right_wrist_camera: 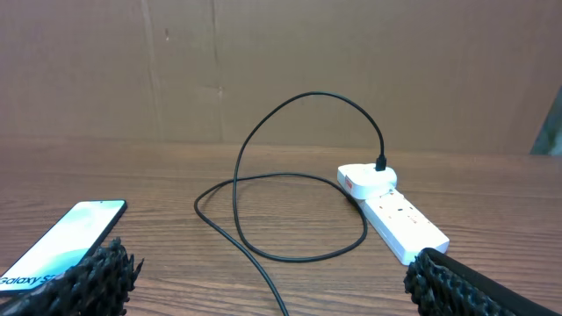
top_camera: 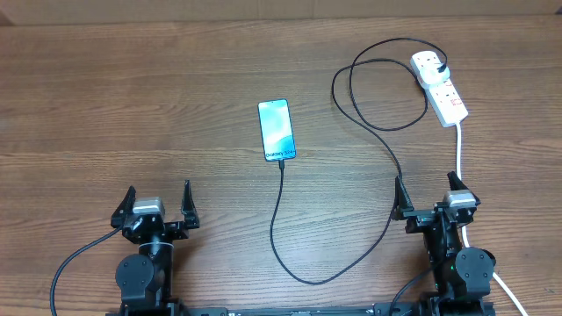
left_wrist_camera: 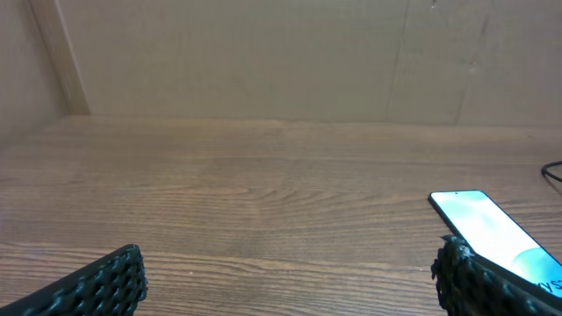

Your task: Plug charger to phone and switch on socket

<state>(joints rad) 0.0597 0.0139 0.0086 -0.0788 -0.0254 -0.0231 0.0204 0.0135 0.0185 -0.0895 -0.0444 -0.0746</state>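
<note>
The phone (top_camera: pixel 277 130) lies flat mid-table with its blue screen up; it also shows in the left wrist view as the phone (left_wrist_camera: pixel 492 226) and in the right wrist view as the phone (right_wrist_camera: pixel 63 239). The black charger cable (top_camera: pixel 327 281) meets the phone's near edge, loops toward me, then runs up to a white plug (right_wrist_camera: pixel 381 163) seated in the far end of the white socket strip (top_camera: pixel 442 86), also seen as the socket (right_wrist_camera: pixel 395 211). My left gripper (top_camera: pixel 159 191) and right gripper (top_camera: pixel 425 184) both stand open near the front edge, holding nothing.
The strip's thick white cord (top_camera: pixel 459 149) runs down beside my right arm. A brown cardboard wall (left_wrist_camera: pixel 263 53) closes the far side of the wooden table (top_camera: pixel 105 105). Cable loops (right_wrist_camera: pixel 290 219) lie between the phone and the strip.
</note>
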